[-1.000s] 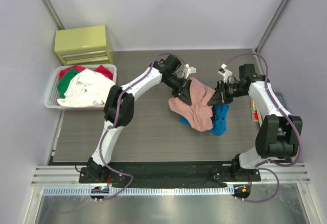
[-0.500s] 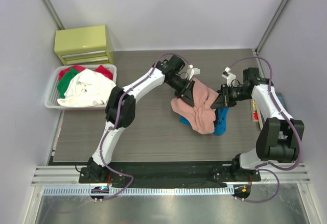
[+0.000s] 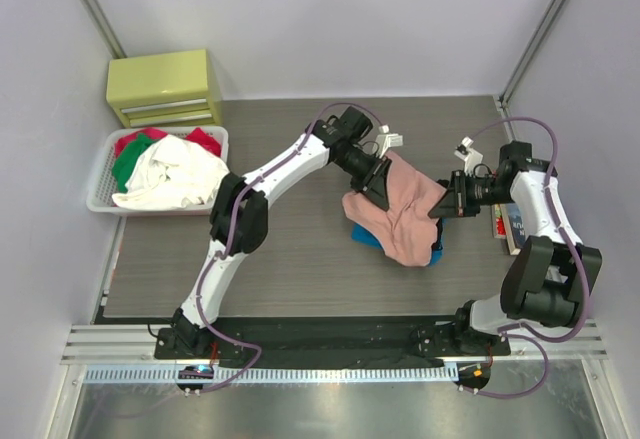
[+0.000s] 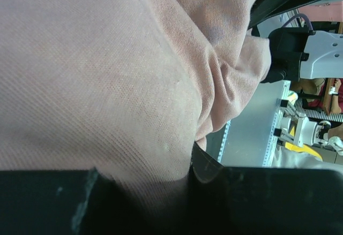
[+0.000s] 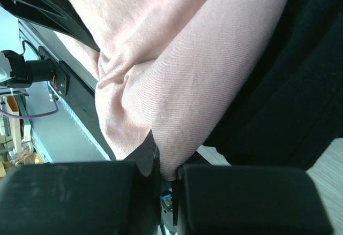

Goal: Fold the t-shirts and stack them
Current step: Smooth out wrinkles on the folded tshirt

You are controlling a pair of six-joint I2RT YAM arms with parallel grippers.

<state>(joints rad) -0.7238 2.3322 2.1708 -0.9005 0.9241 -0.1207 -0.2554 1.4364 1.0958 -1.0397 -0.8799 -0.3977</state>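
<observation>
**Over the grey wood-grain table, a pink tee between my two pincers**

The grey table (image 3: 280,259) sits between white walls. The salmon-pink t-shirt (image 3: 400,214) hangs over its middle-right part, bunched and sagging between my arms. My left pincer (image 3: 383,181) is clamped on the shirt's far-left edge. My right pincer (image 3: 443,206) pinches a fold at its right edge. Both wrist views show cloth caught between the fingers. Under the shirt a blue cloth (image 3: 365,237) peeks out at the near left. Well apart to the left stands a white basket (image 3: 100,204) of white, red and green clothes, with a yellow-green drawer chest (image 3: 163,84) just beyond it.
</observation>
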